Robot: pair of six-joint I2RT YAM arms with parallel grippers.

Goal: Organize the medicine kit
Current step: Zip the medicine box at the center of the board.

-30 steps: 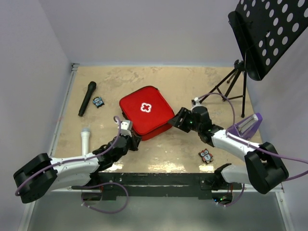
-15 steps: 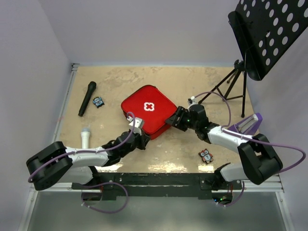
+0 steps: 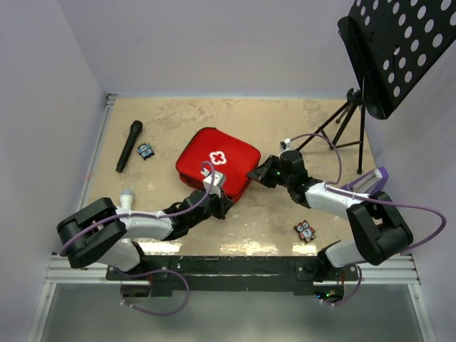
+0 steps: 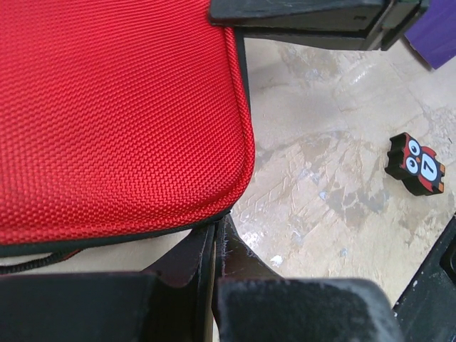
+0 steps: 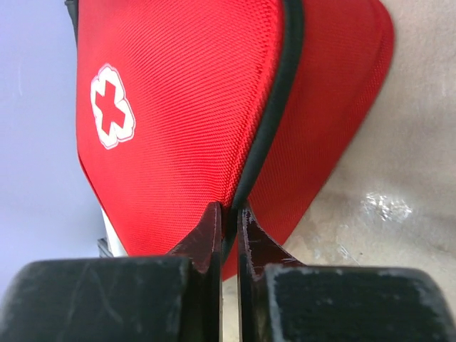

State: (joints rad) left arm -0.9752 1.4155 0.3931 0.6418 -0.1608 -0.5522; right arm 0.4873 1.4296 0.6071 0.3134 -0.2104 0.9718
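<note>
The medicine kit [image 3: 214, 158], a red zip case with a white cross, lies closed in the middle of the table. My left gripper [image 3: 224, 202] is shut, and its tips [image 4: 217, 224] touch the black edge at the kit's [image 4: 107, 107] near corner with nothing visible between them. My right gripper [image 3: 255, 174] is at the kit's right corner. In the right wrist view it [image 5: 229, 214] is shut on the black zipper edge [image 5: 274, 107] between the two red halves [image 5: 178, 107]. The right gripper's black fingers [image 4: 313, 21] show at the top of the left wrist view.
A black microphone [image 3: 130, 145] and a small blue toy [image 3: 146, 150] lie at the back left, and a white microphone [image 3: 126, 203] is near the left arm. A red-and-black owl block [image 3: 305, 230] [image 4: 415, 164] sits front right. A purple object [image 3: 363, 187] and a music stand [image 3: 356, 114] are at the right.
My left arm has moved to the right at the kit's near corner. My right gripper has closed onto the kit's edge. The kit has shifted and turned a little.
</note>
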